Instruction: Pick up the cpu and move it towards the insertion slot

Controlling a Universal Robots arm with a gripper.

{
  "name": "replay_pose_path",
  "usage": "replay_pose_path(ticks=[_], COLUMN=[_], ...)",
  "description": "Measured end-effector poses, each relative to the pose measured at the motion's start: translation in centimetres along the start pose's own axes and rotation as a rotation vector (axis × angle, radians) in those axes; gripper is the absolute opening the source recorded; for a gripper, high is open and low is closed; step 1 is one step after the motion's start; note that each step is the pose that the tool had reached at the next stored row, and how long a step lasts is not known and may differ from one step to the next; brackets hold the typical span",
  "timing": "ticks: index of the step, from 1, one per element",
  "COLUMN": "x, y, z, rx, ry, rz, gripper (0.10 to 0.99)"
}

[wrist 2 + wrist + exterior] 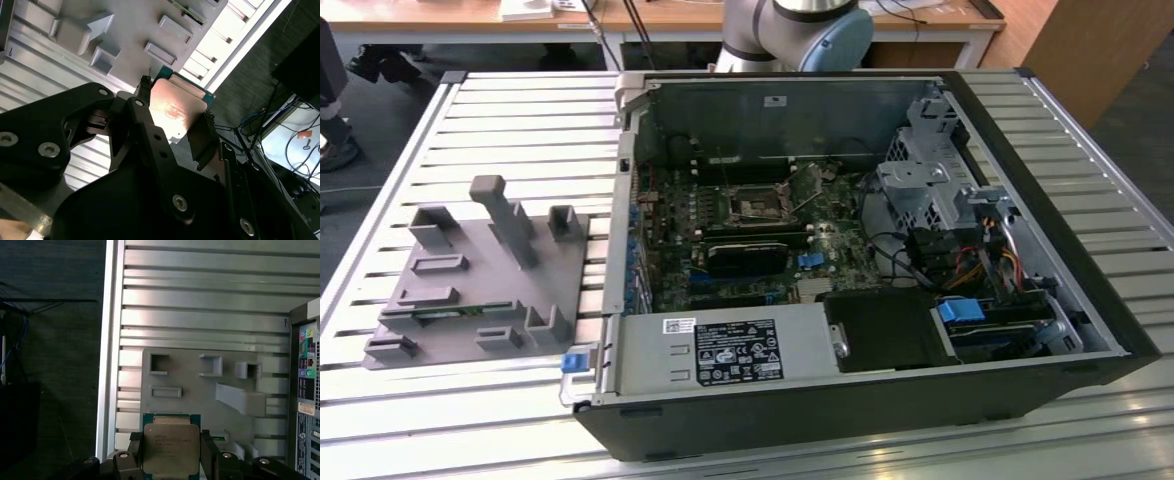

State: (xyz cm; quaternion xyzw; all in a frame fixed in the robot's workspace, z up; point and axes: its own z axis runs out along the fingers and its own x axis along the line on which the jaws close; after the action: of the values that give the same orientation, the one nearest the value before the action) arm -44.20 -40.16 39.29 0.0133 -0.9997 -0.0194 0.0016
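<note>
Grip looks firm from where I sit: the end effector (pixel 176 102) is pinching the cpu (pixel 175 112), with one dark finger (pixel 141 117) pressed against each of two opposite edges. The chip's silvery top faces both wrist cameras, and a thin green border shows past its far edge.

The cpu is held up off the grey fixture (pixel 200 390), which lies behind it in both wrist views with its open pockets and raised blocks in sight. I read the chip as out of the exterior view's sight, though I cannot tell how high above the fixture it hangs.

The slatted metal counter (pixel 520 120) carries the fixture. In the exterior view the open computer case (pixel 1067 200) lies just beside the fixture, on the exterior view's right. The insertion slot (pixel 758 205), a dark square in a shiny frame, sits on the motherboard (pixel 720 270) inside that case, well apart from the fixture and further towards the exterior view's right. The arm (pixel 794 25) shows as a grey and blue joint beyond the case's far wall, well away from the fixture.
</note>
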Motion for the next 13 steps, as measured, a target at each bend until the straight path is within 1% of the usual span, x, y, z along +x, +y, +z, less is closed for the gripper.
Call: replay_pose_path(ticks=[1, 3, 13], x=[0.0, 0.0, 0.0], y=[0.02, 0.05, 0.15], z=[-0.28, -0.57, -1.82], rx=[0.0, 0.0, 0.0], ry=[0.0, -0.0001, 0.0], rz=[0.0, 0.0, 0.0], gripper=[0.541, 0.541, 0.541])
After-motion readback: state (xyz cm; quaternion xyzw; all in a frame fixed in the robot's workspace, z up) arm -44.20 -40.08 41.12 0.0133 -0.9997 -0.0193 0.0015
